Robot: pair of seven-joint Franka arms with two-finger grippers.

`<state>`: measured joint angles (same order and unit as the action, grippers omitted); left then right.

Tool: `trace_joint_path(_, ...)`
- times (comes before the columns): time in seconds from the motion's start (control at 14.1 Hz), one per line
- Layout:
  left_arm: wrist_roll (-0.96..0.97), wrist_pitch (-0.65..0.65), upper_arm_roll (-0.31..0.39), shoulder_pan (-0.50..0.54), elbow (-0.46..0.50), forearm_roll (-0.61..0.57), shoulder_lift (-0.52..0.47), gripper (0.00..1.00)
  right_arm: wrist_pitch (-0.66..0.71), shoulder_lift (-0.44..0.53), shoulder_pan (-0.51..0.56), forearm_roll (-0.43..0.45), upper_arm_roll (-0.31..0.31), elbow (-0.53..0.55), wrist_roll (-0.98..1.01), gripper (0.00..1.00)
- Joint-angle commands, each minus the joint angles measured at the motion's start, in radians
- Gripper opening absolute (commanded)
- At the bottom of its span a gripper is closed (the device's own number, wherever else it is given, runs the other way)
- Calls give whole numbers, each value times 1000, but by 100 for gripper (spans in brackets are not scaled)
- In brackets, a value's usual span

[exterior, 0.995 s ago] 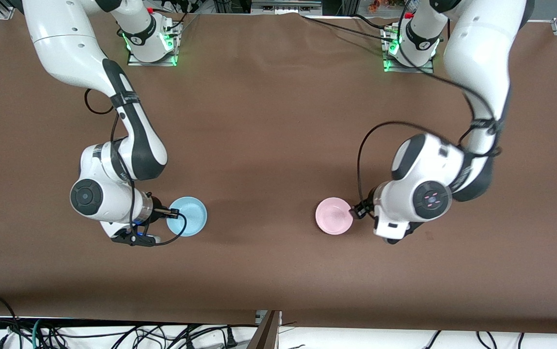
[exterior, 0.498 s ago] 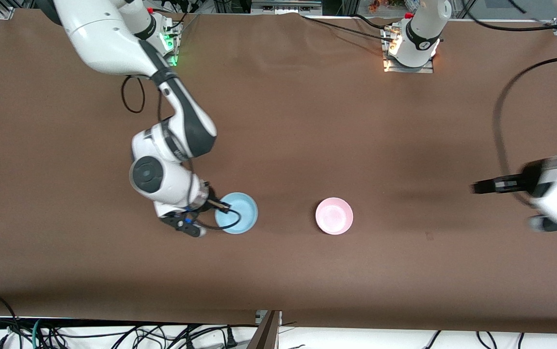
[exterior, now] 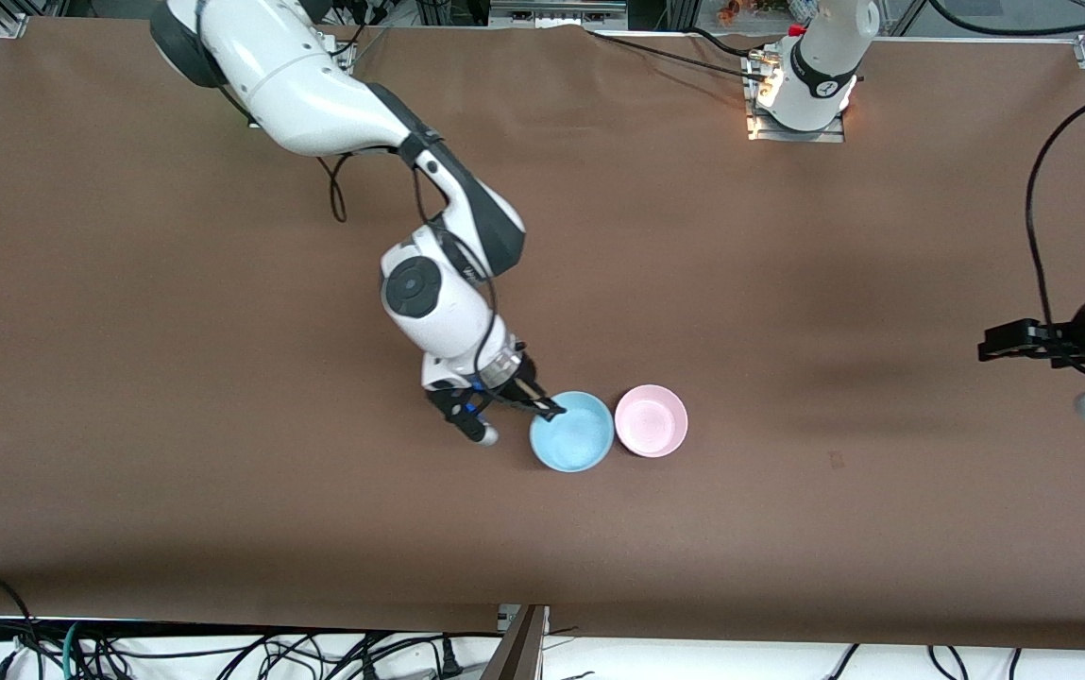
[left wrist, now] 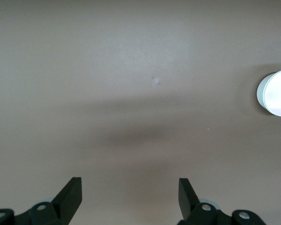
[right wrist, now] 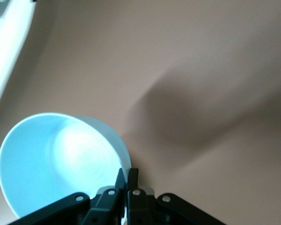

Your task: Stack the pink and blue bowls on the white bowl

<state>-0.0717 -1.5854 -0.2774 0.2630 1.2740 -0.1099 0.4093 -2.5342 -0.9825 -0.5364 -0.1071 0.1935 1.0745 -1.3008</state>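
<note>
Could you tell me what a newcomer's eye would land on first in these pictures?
Probably the blue bowl, held by its rim in the shut right gripper, right beside the pink bowl in the middle of the brown table. The left gripper hangs open over the table's left-arm end.

I see even overhead light on the brown table (exterior: 221, 378), with soft wide shadows under both arms. The blue bowl (right wrist: 51, 164) glares pale inside and blurs at its rim in my right wrist view. The left wrist view looks grey and washed
</note>
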Motion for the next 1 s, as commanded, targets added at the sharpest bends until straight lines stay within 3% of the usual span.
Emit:
trace_joint_path(0.0, -26, -293, 3, 24, 518, -1, -333, 91, -119, -108, -51, -5, 17, -126, -93, 0)
trace_joint_path(0.07, -26, -335, 3, 24, 577, -1, -371, 92, -159, -125, -71, -3, 17, -134, -110, 0)
trace_joint_path(0.28, -26, -331, 4, 24, 564, -1, -365, 95, -233, -146, -114, -3, 15, -137, -166, 0)
trace_joint_path(0.36, -26, -331, 4, 24, 561, -1, -362, 100, -239, -150, -120, -3, 15, -137, -167, 0)
trace_joint_path(0.92, -22, -329, 12, 30, 553, 39, -354, 100, -241, -180, -137, 7, 1, -133, -155, 0)
